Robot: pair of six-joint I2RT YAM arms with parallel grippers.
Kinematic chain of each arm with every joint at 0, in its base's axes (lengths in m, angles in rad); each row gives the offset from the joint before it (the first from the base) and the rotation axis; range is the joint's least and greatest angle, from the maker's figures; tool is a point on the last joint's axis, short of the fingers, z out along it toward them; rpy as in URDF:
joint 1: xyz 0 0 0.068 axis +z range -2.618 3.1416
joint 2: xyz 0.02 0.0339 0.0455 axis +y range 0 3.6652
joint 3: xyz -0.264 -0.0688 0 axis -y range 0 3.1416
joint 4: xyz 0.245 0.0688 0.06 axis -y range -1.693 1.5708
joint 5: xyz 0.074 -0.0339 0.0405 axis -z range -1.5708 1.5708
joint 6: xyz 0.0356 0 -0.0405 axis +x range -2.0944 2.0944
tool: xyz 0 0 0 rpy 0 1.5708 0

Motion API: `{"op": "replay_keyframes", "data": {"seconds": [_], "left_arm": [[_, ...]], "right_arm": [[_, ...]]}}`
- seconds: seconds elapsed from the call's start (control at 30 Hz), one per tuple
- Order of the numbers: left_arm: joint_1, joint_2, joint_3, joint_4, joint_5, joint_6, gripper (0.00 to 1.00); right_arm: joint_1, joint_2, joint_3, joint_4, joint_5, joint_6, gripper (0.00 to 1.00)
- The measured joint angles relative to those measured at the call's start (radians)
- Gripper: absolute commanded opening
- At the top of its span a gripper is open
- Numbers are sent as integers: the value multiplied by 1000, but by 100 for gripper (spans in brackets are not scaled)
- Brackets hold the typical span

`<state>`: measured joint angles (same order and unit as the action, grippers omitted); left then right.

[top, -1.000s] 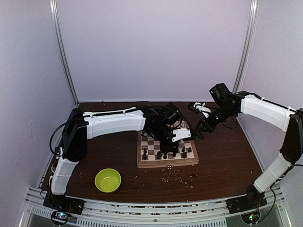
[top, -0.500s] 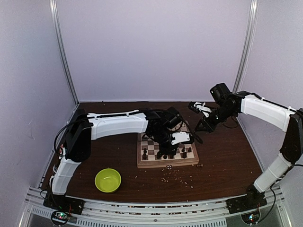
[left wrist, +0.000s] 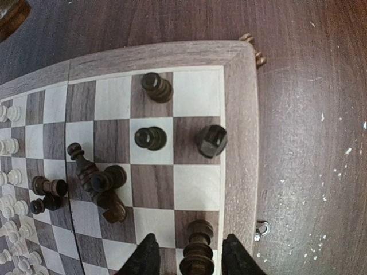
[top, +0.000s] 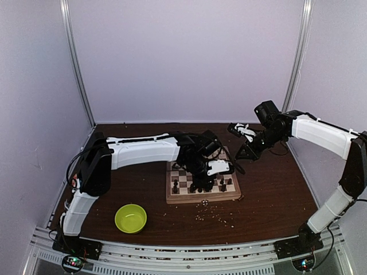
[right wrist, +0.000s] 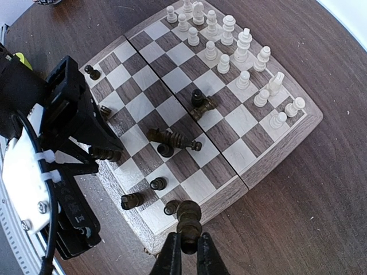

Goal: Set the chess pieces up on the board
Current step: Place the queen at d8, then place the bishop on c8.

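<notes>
The chess pieces [right wrist: 172, 137] are sitting only partly arranged on the board [left wrist: 238, 114], which is resting in the middle of the dark counter [top: 275, 195]. A lime-green bowl [top: 131, 218] is lying well apart from it, toward the near left. The cream set [right wrist: 245, 39] is standing upright in two rows along one edge of the board. The dark set [left wrist: 150, 137] is lying scattered over the other half. Several of its pieces are standing alone on their squares, while a few are lying on their sides in a touching cluster [left wrist: 100, 180] near the board's centre fold.

The left tool [left wrist: 189, 260] is hovering low over the board, close to its rim. Its jaws are standing apart on either side of an upright dark piece [left wrist: 198, 252]. A gap is showing on each side of that piece, so the tool is released and gripping nothing.

The right tool [right wrist: 188, 252] is hanging in the air just off a corner of the board. It is clenching a dark turned piece [right wrist: 188, 216], which is sticking out from between the fingers [right wrist: 172, 258]. Which end of the piece is being pinched cannot be told.

Pale crumbs [top: 215, 213] are lying strewn on the counter in front of the board.
</notes>
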<state>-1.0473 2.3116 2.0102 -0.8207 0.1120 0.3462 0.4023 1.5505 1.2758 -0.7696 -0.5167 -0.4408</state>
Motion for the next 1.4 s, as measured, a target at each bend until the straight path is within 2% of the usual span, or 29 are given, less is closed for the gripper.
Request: {"op": "replay_keyframes", "data": {"seconds": [0.2, 0.3, 0.53, 0.63, 0.8, 1.07, 1.4], "left_arm": [[0, -35, -16, 38, -5, -24, 45], [1, -119, -70, 67, -13, -40, 46], [40, -472, -365, 189, -31, -109, 46], [106, -607, -501, 264, -31, -169, 46], [224, -721, -663, 368, -48, -277, 47], [249, -759, -715, 446, -57, -350, 47], [249, -760, -715, 476, -57, -364, 47]], "right_arm": [[0, 0, 0, 0, -6, 0, 10], [1, 2, 1, -2, -7, -2, 10], [58, 50, 30, -23, 16, -26, 10], [115, 79, 47, -32, 33, -37, 10], [220, 140, 90, -51, 77, -62, 10], [317, 219, 116, -65, 144, -84, 10], [334, 239, 113, -69, 198, -89, 10]]}}
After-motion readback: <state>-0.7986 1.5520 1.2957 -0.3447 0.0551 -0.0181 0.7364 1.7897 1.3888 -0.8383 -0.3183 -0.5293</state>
